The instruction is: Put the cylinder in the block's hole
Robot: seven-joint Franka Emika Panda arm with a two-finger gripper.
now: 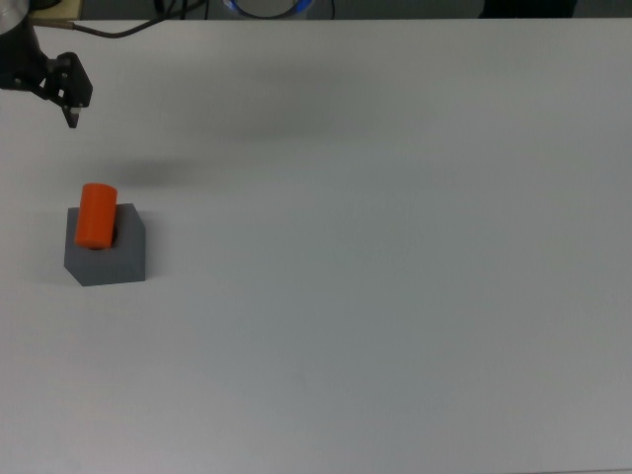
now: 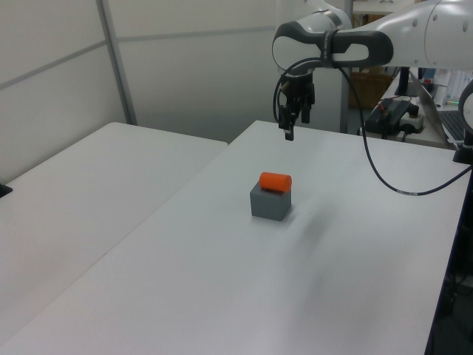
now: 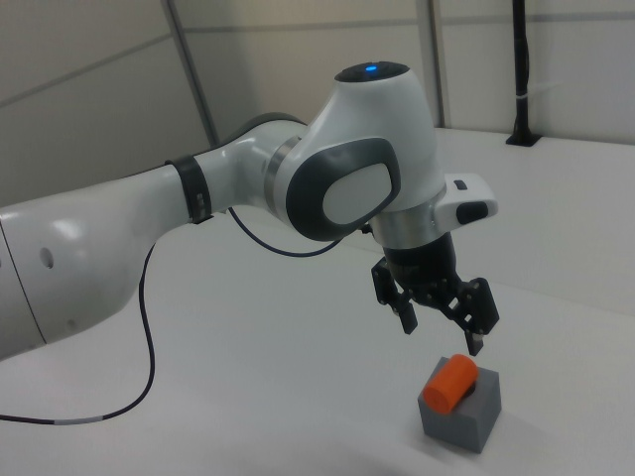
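Hovering empty, my gripper (image 3: pixel 442 319) had its fingers spread, upper left of the top view, well apart from the block (image 1: pixel 107 257) | cylinder (image 1: pixel 97 215) lay tilted across the hole, unseated, likely for want of upright alignment | table (image 1: pixel 395 247) bore both.

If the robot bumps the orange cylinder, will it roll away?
Probably a little. The orange cylinder leans tilted on the grey block, not standing straight in the hole, so a nudge might tip it off. Its round, smooth sides would likely let it roll across the flat white table. The claw hangs open above it.
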